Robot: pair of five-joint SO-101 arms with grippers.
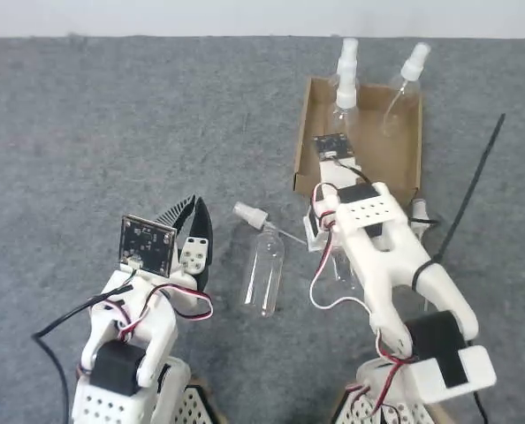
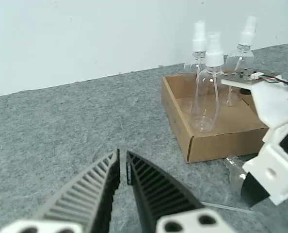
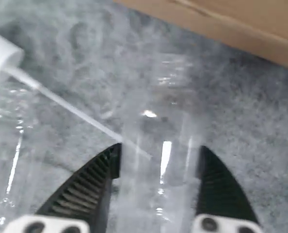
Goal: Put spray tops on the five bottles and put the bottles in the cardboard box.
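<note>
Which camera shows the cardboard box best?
The left wrist view: the cardboard box shows its walls, floor and three bottles standing inside. The high view looks down into it, the right arm covering its near edge. The right wrist view catches one wall.

Both arms are built of white printed plastic shells with black motor blocks at the joints. The left arm (image 1: 130,340) carries a dark square circuit board (image 1: 148,245) at its wrist, and red, white and black wires (image 1: 161,309) loop along its links; a black cable (image 1: 50,340) runs from the board out to the left and down. The left hand (image 2: 122,155) has black, ribbed, tapering fingers (image 2: 151,187) set in white mounts with round screw holes. The right arm (image 1: 395,256) bears a similar board (image 1: 333,146), a black strap (image 1: 424,265) around one link and a white wire loop (image 1: 320,291). The right hand (image 3: 159,148) shows the same ribbed black fingers (image 3: 88,189). Perforated white plates (image 1: 99,408) form the bases.
</note>
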